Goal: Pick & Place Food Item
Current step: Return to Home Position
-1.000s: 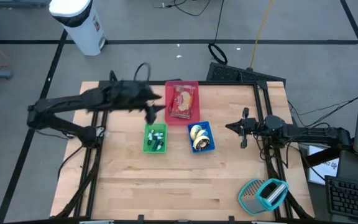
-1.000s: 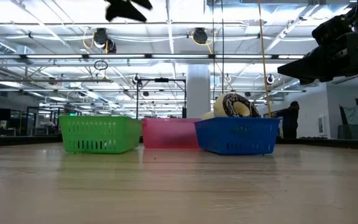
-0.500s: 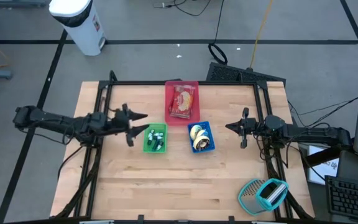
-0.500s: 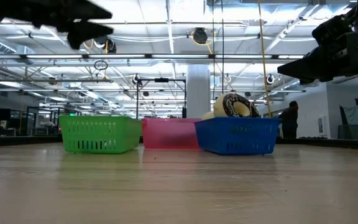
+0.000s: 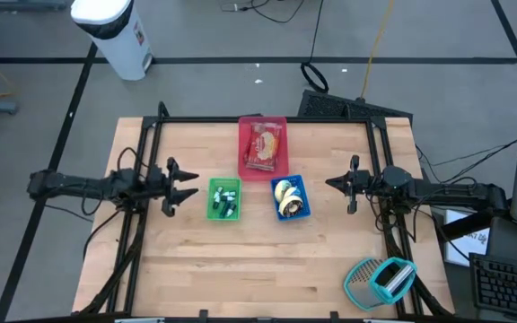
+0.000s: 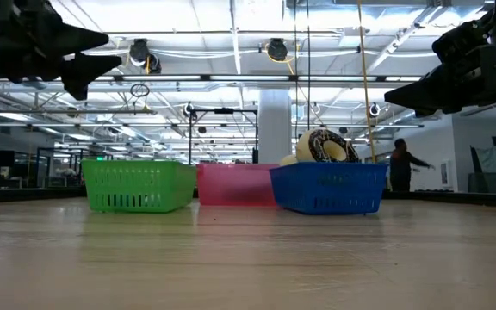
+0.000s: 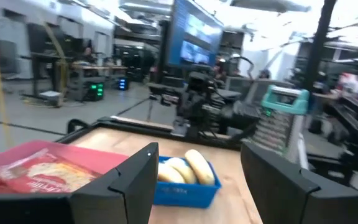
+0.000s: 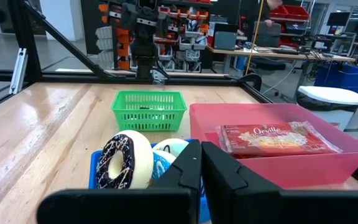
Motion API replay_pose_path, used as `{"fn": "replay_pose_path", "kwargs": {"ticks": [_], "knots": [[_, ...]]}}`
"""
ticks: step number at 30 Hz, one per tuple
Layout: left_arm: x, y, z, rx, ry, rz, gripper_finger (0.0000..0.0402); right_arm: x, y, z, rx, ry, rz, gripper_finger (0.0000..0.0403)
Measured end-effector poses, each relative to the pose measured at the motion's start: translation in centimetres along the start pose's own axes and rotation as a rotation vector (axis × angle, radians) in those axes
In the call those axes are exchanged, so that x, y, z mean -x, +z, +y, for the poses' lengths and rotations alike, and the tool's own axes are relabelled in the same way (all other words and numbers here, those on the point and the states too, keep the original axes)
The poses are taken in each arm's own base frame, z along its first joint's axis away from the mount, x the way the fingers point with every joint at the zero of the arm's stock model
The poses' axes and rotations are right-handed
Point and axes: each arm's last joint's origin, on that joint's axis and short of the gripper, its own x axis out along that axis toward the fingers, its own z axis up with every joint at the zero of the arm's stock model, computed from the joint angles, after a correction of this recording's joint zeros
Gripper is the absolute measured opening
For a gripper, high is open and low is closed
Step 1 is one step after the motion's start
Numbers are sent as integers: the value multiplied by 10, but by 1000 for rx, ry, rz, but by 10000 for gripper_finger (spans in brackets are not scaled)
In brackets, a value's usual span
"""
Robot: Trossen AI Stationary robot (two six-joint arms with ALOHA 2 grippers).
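A grey floor (image 5: 240, 81) with dark tape lines and loose cables surrounds the wooden table (image 5: 258, 260). A white waste bin (image 5: 115, 31) stands off the far left corner. In the low view a long hall with ceiling lights lies behind the table, and a person (image 6: 400, 164) stands far back.

Three containers sit mid-table. The pink bin (image 5: 263, 148) is farthest back, with the green basket (image 5: 224, 199) and the blue basket (image 5: 291, 197) side by side in front of it. The red popcorn bag (image 5: 264, 146) lies flat inside the pink bin. Doughnuts (image 8: 126, 165) fill the blue basket.

The left gripper (image 5: 189, 184) hovers just left of the green basket with its fingers (image 7: 132, 180) partly open and nothing between them. The right gripper (image 5: 339, 184) hangs near the table's right edge, fingers closed together and empty.

A second ago the left arm reached beside the pink bin. It has since pulled back and lowered toward the left edge. The right arm has not moved.
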Motion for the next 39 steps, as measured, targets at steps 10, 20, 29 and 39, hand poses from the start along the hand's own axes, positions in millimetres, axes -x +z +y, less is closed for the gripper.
{"fn": "replay_pose_path", "kwargs": {"ticks": [10,20,29,39], "knots": [[13,-3,9,-34,-36,57,230,0,0,0,-1,0,0,4],[16,-9,13,-61,31,112,230,0,0,0,-1,0,0,4],[16,-10,13,-62,32,116,230,0,0,0,0,0,1,4],[16,-10,13,-62,32,115,230,0,0,0,0,0,0,4]]}}
